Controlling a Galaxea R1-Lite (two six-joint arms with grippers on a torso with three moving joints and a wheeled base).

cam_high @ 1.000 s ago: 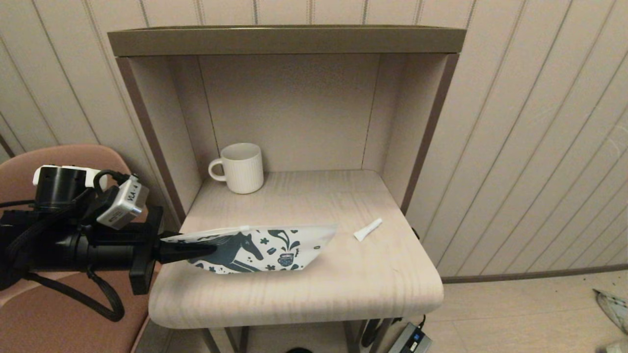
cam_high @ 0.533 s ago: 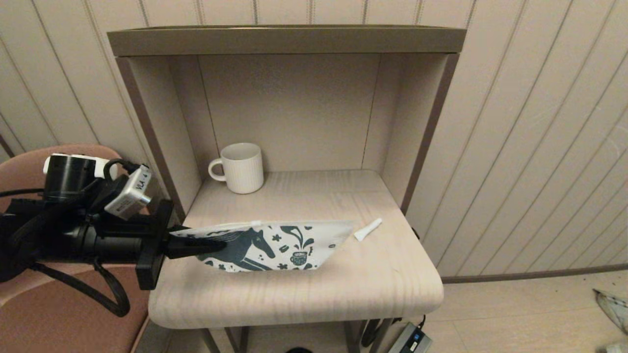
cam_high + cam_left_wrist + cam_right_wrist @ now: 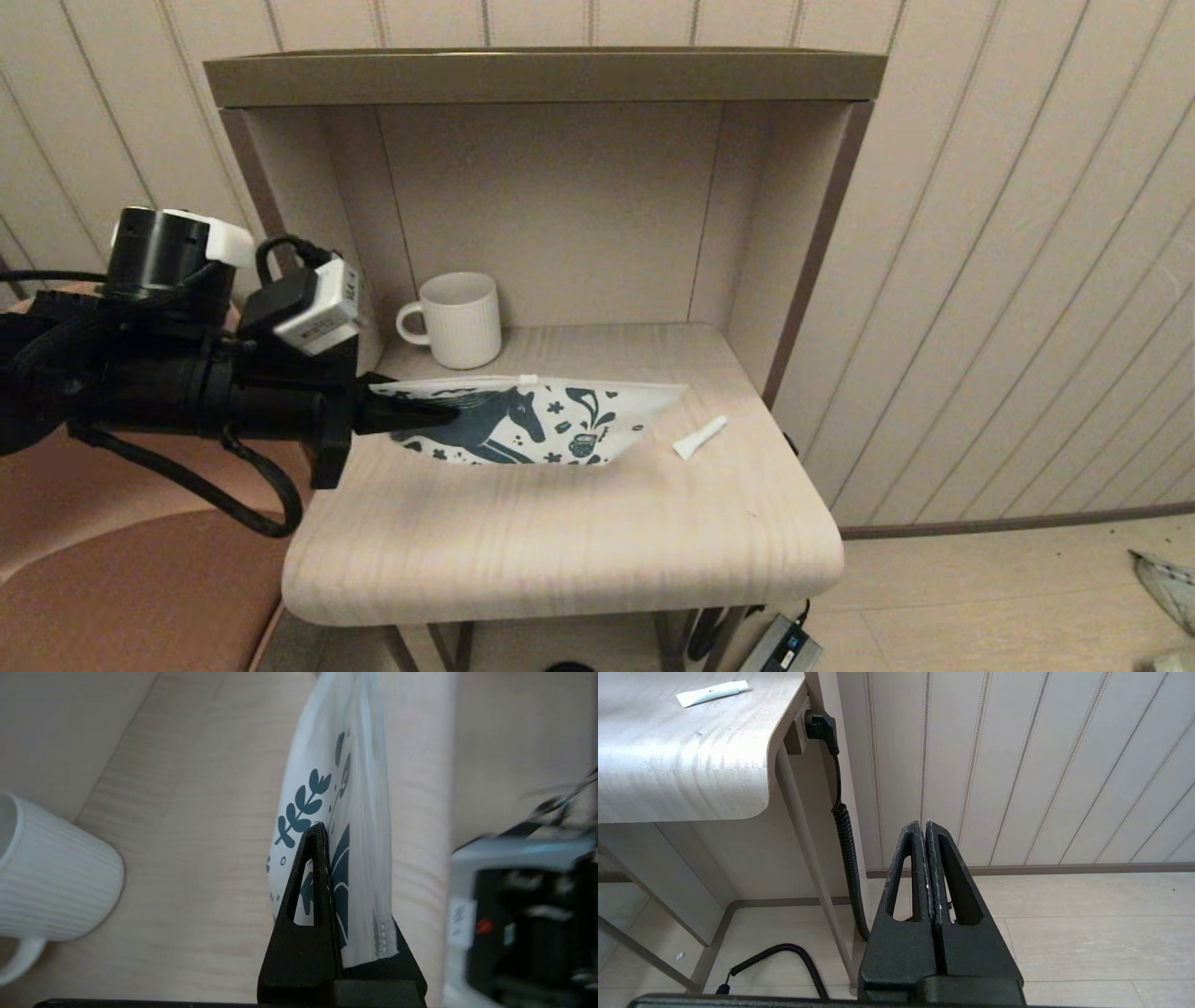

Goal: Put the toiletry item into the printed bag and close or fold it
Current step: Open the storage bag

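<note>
Head high, frontal; wrist views close, tabletop shared

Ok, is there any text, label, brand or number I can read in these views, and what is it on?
No text can be read outright.
Sticker on the left wrist camera: dark marks, too small to read.
toiletry item: small dark print, too small to read.
printed bag: pictures only (horse, flowers, cup), no words.
power brick on the floor: blue label, unreadable.
mug: plain, no text.
</note>
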